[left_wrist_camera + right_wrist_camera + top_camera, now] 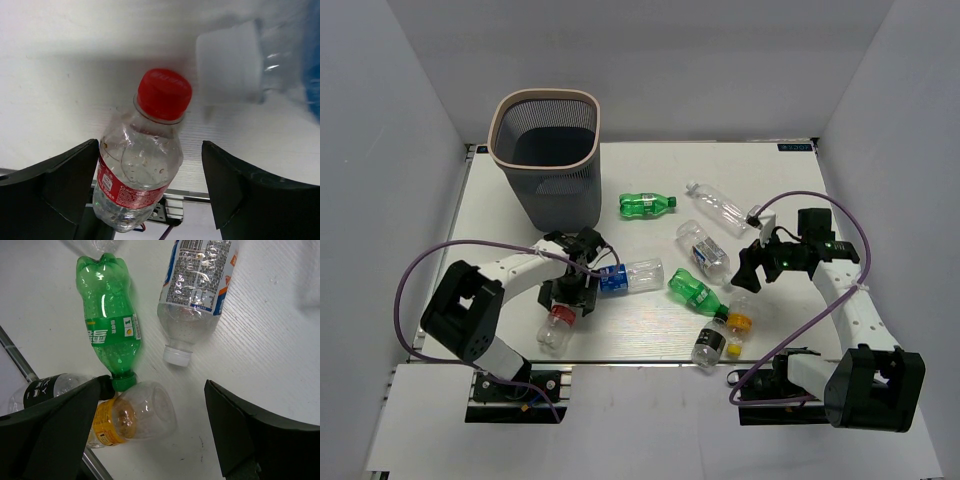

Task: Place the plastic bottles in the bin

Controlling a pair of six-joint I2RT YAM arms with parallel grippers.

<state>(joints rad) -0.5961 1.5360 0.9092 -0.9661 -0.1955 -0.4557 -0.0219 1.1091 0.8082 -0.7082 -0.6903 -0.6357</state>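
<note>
The bin (545, 150) stands at the back left, dark mesh with a pale rim. Several plastic bottles lie on the table. My left gripper (570, 293) is open over the red-labelled bottle (557, 326). In the left wrist view that bottle (142, 150) lies between the open jaws (150, 165), close to the left finger, red cap pointing away. A blue-labelled bottle (630, 276) lies just right of it. My right gripper (749, 276) is open and empty above the orange-labelled bottle (131, 418), which lies beside a green bottle (110, 325).
A white-and-blue labelled bottle (197, 285) and a black-labelled bottle (40, 390) lie near the right gripper. Another green bottle (647, 205) and a clear bottle (720, 208) lie further back. The table's front edge with its metal rail (172, 200) is close to the red-labelled bottle.
</note>
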